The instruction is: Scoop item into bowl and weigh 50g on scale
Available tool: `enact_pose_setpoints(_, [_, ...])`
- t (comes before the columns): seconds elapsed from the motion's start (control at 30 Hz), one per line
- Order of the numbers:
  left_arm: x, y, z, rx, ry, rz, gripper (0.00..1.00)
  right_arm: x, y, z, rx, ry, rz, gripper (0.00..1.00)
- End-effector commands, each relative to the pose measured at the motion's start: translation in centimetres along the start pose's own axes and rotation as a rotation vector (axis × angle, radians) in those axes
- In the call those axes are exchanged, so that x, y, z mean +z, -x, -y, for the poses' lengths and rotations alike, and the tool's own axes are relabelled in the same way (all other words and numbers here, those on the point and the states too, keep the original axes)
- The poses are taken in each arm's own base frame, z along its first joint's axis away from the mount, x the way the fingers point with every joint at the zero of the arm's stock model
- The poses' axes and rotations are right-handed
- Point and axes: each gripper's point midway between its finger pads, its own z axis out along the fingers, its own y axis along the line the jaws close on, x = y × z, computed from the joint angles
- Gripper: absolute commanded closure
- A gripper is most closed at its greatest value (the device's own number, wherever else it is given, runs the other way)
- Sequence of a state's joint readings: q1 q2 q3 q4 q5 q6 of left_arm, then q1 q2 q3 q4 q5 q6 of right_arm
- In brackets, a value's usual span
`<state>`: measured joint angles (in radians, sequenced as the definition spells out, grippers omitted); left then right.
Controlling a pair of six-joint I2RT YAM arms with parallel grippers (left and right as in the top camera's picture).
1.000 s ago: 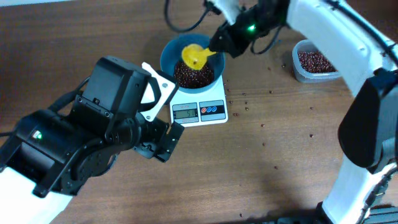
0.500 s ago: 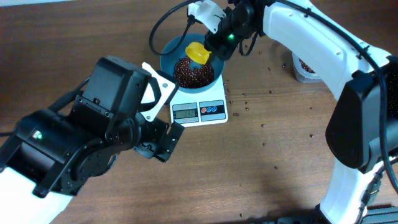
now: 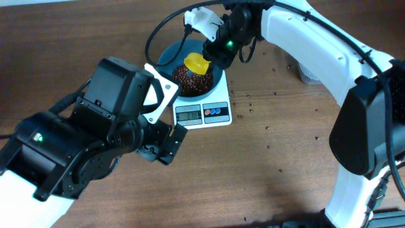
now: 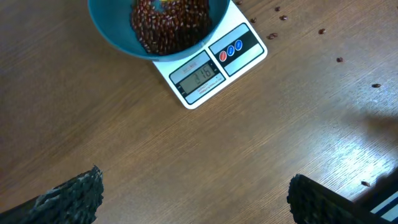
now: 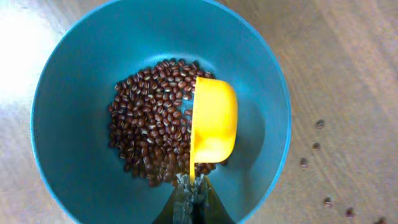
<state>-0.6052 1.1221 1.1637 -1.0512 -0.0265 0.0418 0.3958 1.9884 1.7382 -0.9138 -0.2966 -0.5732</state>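
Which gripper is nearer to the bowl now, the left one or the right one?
Right. The right gripper holds a yellow scoop over the beans in the bowl. The left gripper is open over the table, in front of the scale, apart from the bowl.

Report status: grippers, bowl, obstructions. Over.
Left gripper open, empty, near scale. Right gripper shut on yellow scoop, over beans in bowl on scale. Stray beans on table, nothing blocking.

Black, boxy left arm (image 3: 95, 145), white bracket (image 3: 161, 95), green light (image 3: 39, 136); white right arm (image 3: 316, 44), black joints (image 3: 370, 126), looping black cable (image 3: 154, 30)
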Motion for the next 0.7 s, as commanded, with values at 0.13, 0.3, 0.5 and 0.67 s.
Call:
enact_pose_setpoints(0.13, [-0.5, 0.6, -0.3, 0.004, 0.010, 0.023, 0.01, -2.1, 1.1, -1.2, -0.013, 0.019, 0.038, 0.96])
enact_pose_setpoints(0.3, [-0.5, 0.6, -0.3, 0.004, 0.010, 0.023, 0.01, -2.7, 0.9, -2.7, 0.027, 0.146, 0.076, 0.96])
enact_pose_setpoints(0.5, [-0.5, 0.6, -0.3, 0.004, 0.010, 0.023, 0.01, -4.9, 0.8, -1.7, 0.155, 0.290, 0.202, 0.96])
enact_pose_setpoints(0.67, [-0.5, 0.6, -0.3, 0.004, 0.010, 0.023, 0.01, -7.5, 0.8, 0.1, 0.283, 0.399, 0.335, 0.96])
